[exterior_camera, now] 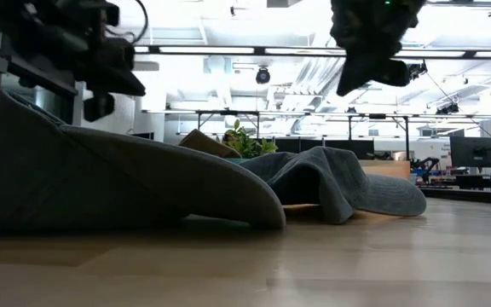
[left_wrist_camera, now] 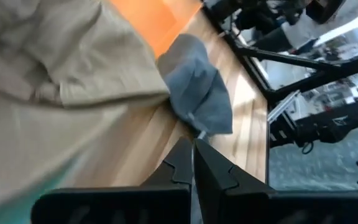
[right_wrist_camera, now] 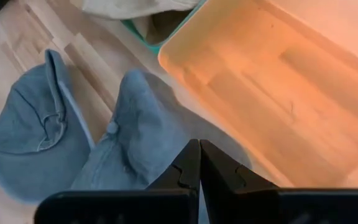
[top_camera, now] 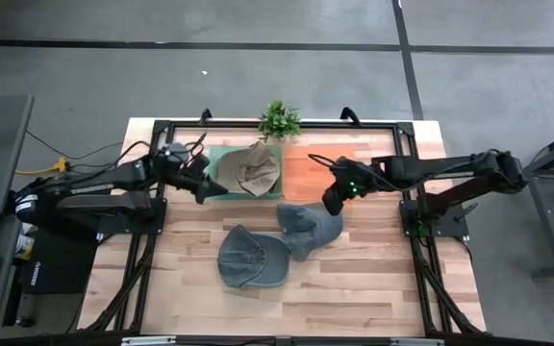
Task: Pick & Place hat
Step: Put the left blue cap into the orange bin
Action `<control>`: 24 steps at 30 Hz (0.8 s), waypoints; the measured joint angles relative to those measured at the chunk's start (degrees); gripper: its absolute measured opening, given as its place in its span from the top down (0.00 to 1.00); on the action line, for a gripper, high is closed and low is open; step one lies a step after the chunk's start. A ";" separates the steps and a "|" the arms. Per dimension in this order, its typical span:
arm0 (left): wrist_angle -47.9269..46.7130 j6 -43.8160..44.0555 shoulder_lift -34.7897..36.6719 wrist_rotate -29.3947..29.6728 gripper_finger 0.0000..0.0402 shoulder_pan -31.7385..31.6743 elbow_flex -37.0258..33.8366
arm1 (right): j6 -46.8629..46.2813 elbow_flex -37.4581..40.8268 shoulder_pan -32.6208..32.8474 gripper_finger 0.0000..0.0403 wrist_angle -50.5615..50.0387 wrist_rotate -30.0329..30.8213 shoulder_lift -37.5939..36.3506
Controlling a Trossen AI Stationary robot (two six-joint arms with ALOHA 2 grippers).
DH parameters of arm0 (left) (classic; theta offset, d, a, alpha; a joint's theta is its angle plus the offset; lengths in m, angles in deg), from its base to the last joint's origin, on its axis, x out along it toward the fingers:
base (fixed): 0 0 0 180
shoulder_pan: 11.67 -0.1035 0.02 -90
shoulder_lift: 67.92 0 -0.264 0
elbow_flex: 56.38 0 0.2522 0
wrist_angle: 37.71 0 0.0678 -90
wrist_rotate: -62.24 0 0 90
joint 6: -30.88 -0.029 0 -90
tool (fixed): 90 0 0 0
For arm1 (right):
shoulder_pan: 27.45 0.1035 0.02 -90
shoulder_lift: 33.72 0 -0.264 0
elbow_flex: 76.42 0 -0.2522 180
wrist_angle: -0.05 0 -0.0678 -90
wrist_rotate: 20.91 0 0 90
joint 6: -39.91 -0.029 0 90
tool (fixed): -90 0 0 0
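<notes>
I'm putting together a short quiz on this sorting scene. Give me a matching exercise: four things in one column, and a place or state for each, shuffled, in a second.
Things:
1. tan hat
2. orange bin
3. potted plant
4. right end effector

Places or states:
A. at the table's far edge
B. nothing inside
C. lying in the green bin
D. shut, above the farther blue hat

Pairs: 1-C, 2-B, 3-A, 4-D
</notes>
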 joint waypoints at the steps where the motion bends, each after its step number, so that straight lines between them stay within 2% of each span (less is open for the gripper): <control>1: -1.62 1.67 1.57 2.23 1.00 2.02 0.00 | -0.38 1.06 0.45 1.00 0.72 0.30 -0.70; 7: -9.21 11.23 8.46 17.41 1.00 15.25 0.00 | -1.52 5.75 2.03 0.99 4.76 0.63 -2.80; 13: -13.84 21.12 9.54 30.16 1.00 29.00 0.00 | -0.10 7.52 2.74 0.99 8.08 0.42 -2.88; 18: -13.51 28.19 6.63 38.56 1.00 39.74 0.00 | 2.35 7.52 2.98 0.99 9.60 -0.04 -2.88; 24: -13.43 36.21 -0.67 41.94 1.00 49.38 0.00 | 4.73 7.52 2.99 0.98 10.38 -2.39 -2.88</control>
